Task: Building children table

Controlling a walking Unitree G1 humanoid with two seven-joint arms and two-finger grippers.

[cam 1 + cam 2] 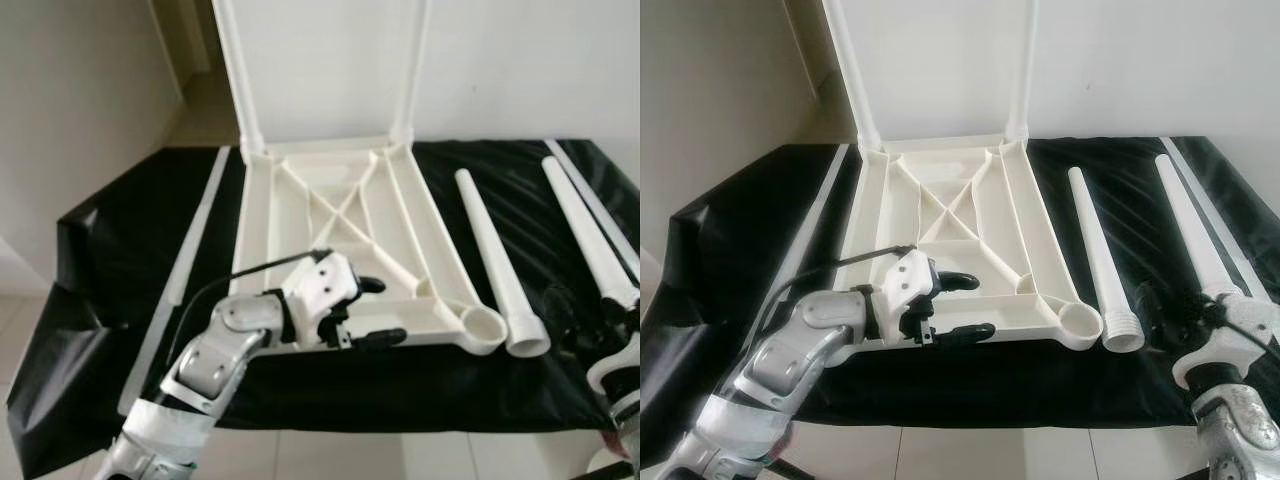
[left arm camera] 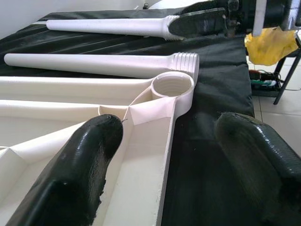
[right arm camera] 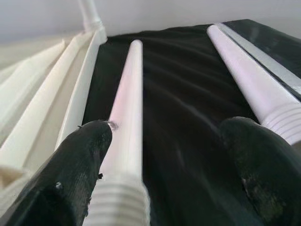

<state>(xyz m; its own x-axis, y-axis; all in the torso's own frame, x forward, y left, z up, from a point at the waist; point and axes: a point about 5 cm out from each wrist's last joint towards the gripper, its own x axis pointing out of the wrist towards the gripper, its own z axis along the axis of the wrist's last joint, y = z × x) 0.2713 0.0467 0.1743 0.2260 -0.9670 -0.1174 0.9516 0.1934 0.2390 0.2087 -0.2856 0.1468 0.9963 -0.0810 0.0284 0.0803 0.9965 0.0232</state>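
The left arm [image 1: 215, 355] is built of rounded silver shells with dark seams at the joints; its wrist block [image 1: 320, 290] is white, angular and smooth; a thin black cable [image 1: 245, 272] arcs over the arm to that block; the fingers [image 2: 77, 174] are thick, black, rounded and slightly textured; the right arm [image 1: 1232, 400] has a white ribbed wrist and silver shell below it.

White tabletop [image 1: 340, 240], white legs [image 1: 495, 255], black sheet [image 1: 130, 250], yellow bag [image 2: 273, 44].

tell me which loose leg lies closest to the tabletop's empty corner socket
The leg right beside the tabletop; its threaded end sits next to the socket. The other leg lies farther right.
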